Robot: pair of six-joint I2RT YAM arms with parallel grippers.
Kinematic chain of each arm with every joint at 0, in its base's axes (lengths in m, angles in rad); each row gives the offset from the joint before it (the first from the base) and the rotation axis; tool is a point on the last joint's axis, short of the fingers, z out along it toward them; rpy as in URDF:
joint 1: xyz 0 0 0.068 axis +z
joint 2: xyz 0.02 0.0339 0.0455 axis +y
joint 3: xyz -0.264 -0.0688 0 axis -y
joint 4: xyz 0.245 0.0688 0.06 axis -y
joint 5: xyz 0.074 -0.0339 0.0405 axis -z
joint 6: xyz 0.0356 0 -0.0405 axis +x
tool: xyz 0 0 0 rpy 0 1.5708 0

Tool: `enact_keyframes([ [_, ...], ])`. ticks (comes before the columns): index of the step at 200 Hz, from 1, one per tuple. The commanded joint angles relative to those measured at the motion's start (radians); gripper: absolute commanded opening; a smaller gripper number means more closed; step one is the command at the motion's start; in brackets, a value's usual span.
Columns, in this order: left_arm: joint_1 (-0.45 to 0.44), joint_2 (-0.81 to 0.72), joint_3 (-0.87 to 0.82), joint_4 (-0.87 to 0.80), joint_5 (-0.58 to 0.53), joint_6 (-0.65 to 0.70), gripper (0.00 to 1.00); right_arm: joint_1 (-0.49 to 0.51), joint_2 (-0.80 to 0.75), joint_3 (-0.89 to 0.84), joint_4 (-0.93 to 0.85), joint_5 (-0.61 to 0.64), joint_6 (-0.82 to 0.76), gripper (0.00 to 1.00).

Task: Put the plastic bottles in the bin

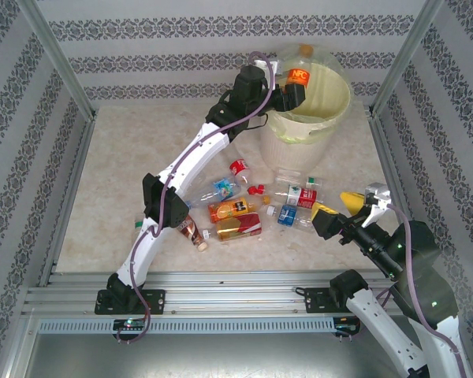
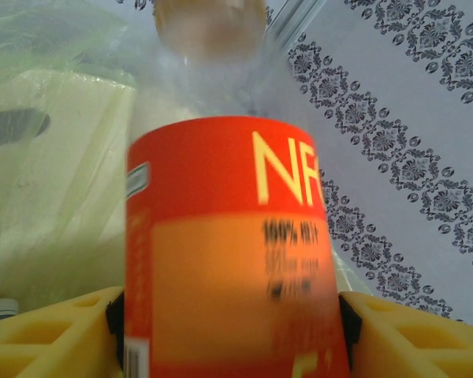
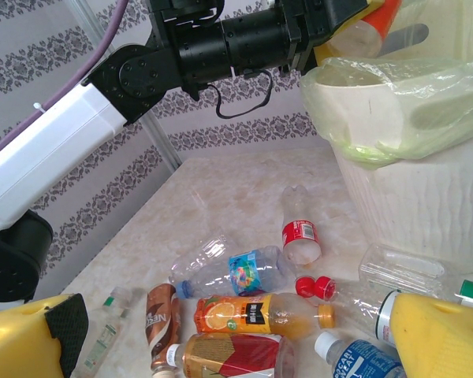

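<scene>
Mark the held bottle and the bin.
Orange-labelled clear plastic bottle (image 2: 229, 252): left wrist view, label's middle.
Large round pale cream plastic bin (image 1: 294, 154): top external view, ribbed side wall.

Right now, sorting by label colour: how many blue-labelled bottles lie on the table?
2. One blue-labelled bottle beside the left arm; the other by the right gripper. More may be hidden.
</scene>
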Motion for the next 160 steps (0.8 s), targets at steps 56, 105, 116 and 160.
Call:
enact_keyframes([
  [56, 0.007, -0.046, 0.0, -0.017, 0.004, 0.041, 0.72, 0.007, 0.019, 0.016, 0.016, 0.0, 0.01, 0.98],
  [105, 0.008, -0.115, 0.0, -0.055, 0.008, 0.107, 0.76, 0.007, 0.028, 0.012, 0.019, -0.025, 0.007, 0.98],
  [116, 0.008, -0.136, -0.001, -0.075, 0.006, 0.132, 0.77, 0.007, 0.031, 0.009, 0.023, -0.041, 0.004, 0.98],
  [160, 0.006, -0.266, -0.098, -0.131, 0.009, 0.226, 0.82, 0.008, 0.058, -0.003, 0.046, -0.121, -0.006, 0.98],
])
